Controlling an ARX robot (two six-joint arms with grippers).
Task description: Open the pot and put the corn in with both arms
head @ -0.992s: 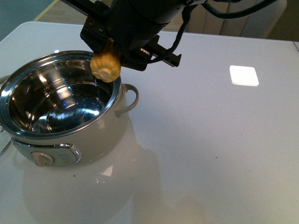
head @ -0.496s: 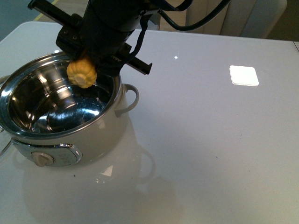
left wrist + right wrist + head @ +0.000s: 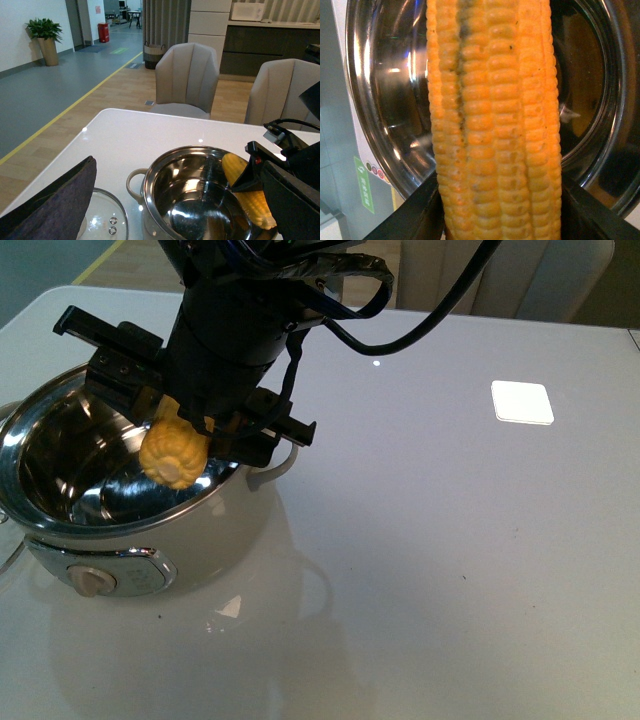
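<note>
The cream pot (image 3: 215,530) stands open at the table's left, its steel inside bare. My right gripper (image 3: 190,415) is opening around the yellow corn (image 3: 173,452), which is still between its fingers, tilted over the pot's near right side, the cob's lower end just inside the rim. In the right wrist view the corn (image 3: 495,125) fills the middle between the black fingers (image 3: 415,215), above the steel bowl (image 3: 385,100). The left wrist view shows the pot (image 3: 150,185), the corn (image 3: 247,192), and both dark fingers (image 3: 60,200) of my open left gripper, beside and apart from the pot.
A glass lid (image 3: 102,220) lies flat on the table beside the pot's handle, under my left finger. A white square patch (image 3: 522,402) sits on the table at the right. Two grey chairs (image 3: 186,75) stand past the table's far edge.
My right arm has carried the corn left across the pot's opening and then down, so the cob's end now dips below the rim.
</note>
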